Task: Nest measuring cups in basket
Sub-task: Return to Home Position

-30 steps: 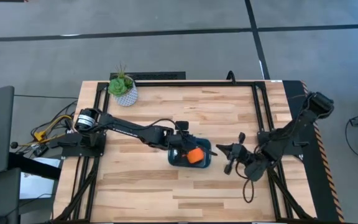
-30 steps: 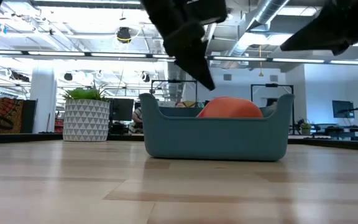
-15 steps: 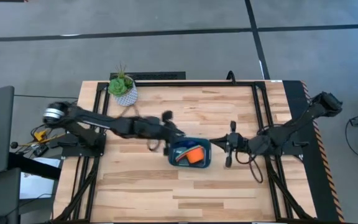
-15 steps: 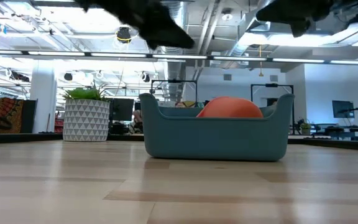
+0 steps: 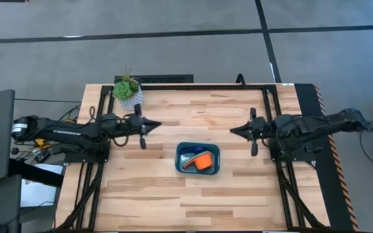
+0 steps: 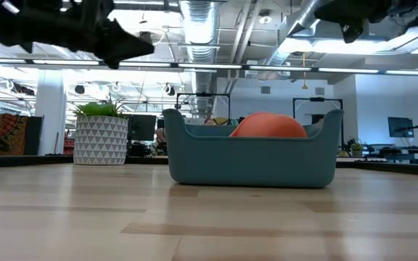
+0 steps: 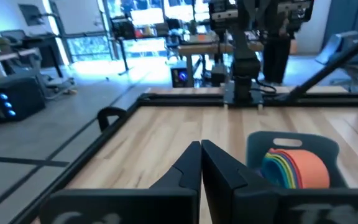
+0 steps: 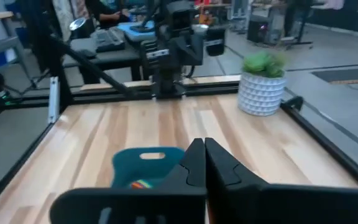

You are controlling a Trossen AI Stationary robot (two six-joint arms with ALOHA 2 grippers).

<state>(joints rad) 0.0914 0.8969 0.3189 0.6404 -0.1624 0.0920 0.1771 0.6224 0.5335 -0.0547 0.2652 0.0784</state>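
Both jaws closed, empty, pulled back from the basket
Left jaws and right jaws flank the teal basket (image 5: 197, 144), well apart from it, nearer half a second ago; nested measuring cups (image 5: 203, 162) lie inside

Nested measuring cups (image 5: 203, 162) (orange outermost) lie tilted inside the teal basket (image 5: 198, 145).

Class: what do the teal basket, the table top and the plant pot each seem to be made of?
Basket: probably plastic, matte; smooth, one-piece rounded walls. Table top: wood, light finish; planks and grain show. Pot: perhaps ceramic, white; triangle pattern, but the look leaves it open.
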